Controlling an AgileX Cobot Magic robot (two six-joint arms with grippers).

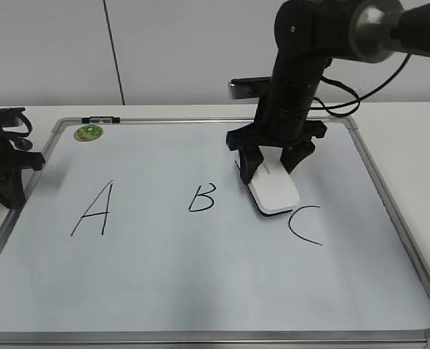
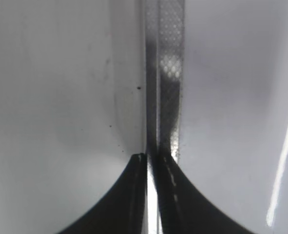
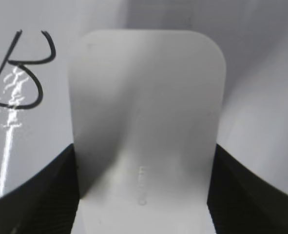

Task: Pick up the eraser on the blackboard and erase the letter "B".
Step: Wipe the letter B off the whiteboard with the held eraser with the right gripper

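Straddling the eraser (image 1: 273, 190) lengthwise, the right gripper (image 1: 274, 161) fingers are hugging its sides; the letter "B" (image 1: 201, 198) is sitting just to their left.

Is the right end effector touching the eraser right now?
Touching. In the right wrist view both dark fingers press against the sides of the eraser with no gap; the exterior view shows the right end effector straddling it on the blackboard.
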